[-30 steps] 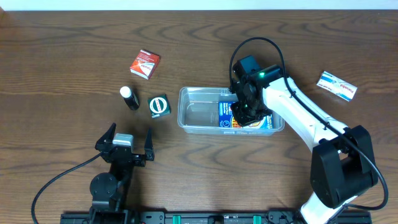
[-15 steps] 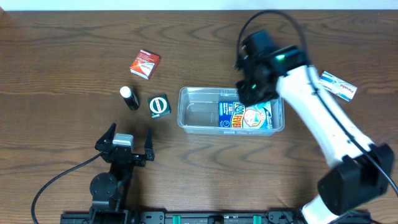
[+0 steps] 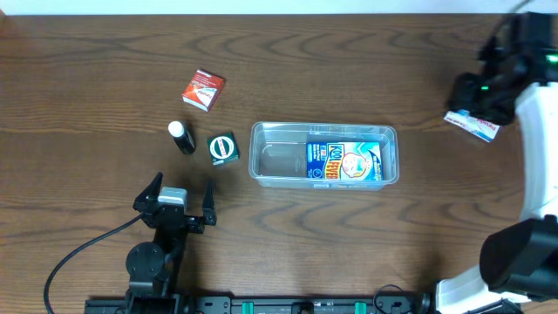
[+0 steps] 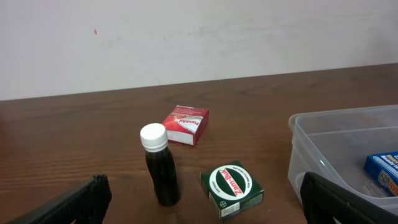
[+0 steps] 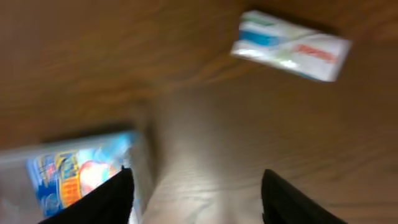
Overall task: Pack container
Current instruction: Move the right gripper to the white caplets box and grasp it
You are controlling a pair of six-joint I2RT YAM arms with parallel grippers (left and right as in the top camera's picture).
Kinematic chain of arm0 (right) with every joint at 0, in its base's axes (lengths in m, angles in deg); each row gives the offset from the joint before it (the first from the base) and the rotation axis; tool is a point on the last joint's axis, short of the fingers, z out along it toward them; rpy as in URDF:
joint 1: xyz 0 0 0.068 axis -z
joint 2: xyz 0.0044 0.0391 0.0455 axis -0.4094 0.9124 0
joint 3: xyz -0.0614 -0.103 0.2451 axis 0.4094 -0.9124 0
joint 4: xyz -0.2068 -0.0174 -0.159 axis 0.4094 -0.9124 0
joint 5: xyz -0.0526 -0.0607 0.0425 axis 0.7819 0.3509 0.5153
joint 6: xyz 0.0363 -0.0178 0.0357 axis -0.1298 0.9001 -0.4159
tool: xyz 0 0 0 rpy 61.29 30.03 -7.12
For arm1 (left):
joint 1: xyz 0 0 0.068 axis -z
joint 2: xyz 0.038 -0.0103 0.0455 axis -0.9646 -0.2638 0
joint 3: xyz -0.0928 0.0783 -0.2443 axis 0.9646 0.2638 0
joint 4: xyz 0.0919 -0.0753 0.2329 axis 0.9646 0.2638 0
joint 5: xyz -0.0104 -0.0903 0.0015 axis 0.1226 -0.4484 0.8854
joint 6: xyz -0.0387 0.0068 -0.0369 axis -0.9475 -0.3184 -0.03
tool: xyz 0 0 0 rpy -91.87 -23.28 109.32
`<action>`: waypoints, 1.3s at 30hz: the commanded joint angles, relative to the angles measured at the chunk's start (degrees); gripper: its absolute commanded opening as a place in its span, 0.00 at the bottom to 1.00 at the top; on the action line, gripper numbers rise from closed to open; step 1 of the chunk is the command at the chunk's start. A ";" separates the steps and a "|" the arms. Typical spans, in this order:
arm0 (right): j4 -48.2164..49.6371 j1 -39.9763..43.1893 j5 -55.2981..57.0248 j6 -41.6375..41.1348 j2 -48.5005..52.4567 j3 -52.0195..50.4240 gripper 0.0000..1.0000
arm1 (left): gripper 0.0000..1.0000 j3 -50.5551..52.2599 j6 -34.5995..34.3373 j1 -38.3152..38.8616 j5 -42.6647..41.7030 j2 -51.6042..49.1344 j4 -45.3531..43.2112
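Container [image 3: 277,159] sat mid tabletop [image 3: 87,52], long side running left-right. One blue box [image 3: 343,162] lay flat in its right half; the left half was bare.

Right tool [image 5: 196,186] hung over the far right of the tabletop, jaws parted with nothing between them. It was above the left end of a white packet [image 3: 478,127] that lay flat and slightly skewed on the wood. The wrist view was blurred, so finger detail was unclear.

Left tool [image 3: 181,194] was near-left, spread wide and empty, held well above the tabletop. Just beyond it stood a dark bottle [image 3: 181,137] with a white cap, upright, and a green box [image 3: 223,147] beside it. A red box [image 3: 203,89] lay farther off. All three were outside the container, to its left.

The step in hand looked like picking up the white packet. To do it well:
- Centre the tool over the packet's middle, not its end.
- Turn the wrist so the jaws straddle the short side, matching the skew.
- Go down until the fingertips nearly meet the tabletop, since the packet is thin and could skid or get pushed away.
- Close firmly and lift straight up.
- Drop it into the bare left half, clear of the rim and not on top of the blue box.

The left-side items were probably better left to the left arm.
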 commanded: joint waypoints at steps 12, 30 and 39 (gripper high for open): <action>10.10 7.10 -1.77 -16.44 9.90 0.07 0.99 | 0.98 0.94 0.15 -0.24 -0.63 0.31 2.01; 19.82 7.10 7.15 10.86 13.05 -0.17 0.99 | 0.98 0.94 0.13 -0.24 -0.63 0.31 2.01; 22.64 6.75 3.23 35.95 19.37 -0.20 0.99 | 0.98 0.94 0.15 -0.24 -0.63 0.31 2.01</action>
